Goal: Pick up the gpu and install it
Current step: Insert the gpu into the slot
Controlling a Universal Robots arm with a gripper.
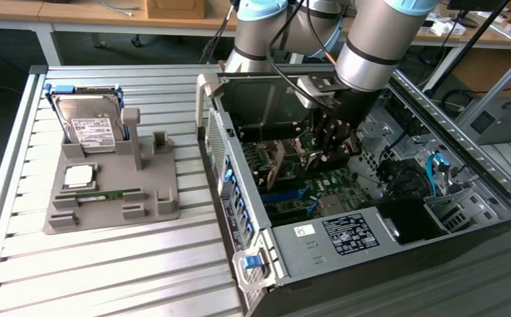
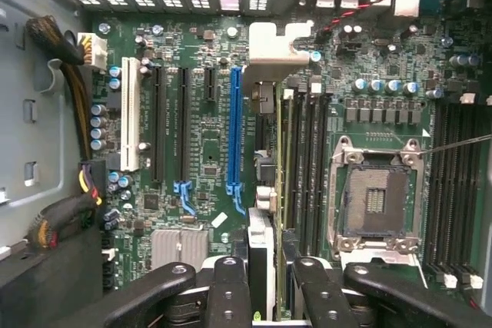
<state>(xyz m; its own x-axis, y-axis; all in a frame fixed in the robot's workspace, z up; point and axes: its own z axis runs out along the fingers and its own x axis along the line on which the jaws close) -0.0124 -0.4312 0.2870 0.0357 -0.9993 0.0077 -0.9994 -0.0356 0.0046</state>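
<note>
We see the gpu [image 2: 270,190], a thin flat circuit card with a dark greenish board and a silver metal bracket at one end, standing on edge over the green motherboard inside the open computer case. In the wrist view we look along its narrow edge: the bracket's bent silver tab sits at the far end near the case's vented rear wall, and the board runs back toward the camera as a slim dark strip. It lies just beside the long blue expansion slot, parallel to it, between that slot and the black memory slots. In the exterior view the card [image 1: 313,153] hangs upright, deep in the case above the board.
</note>
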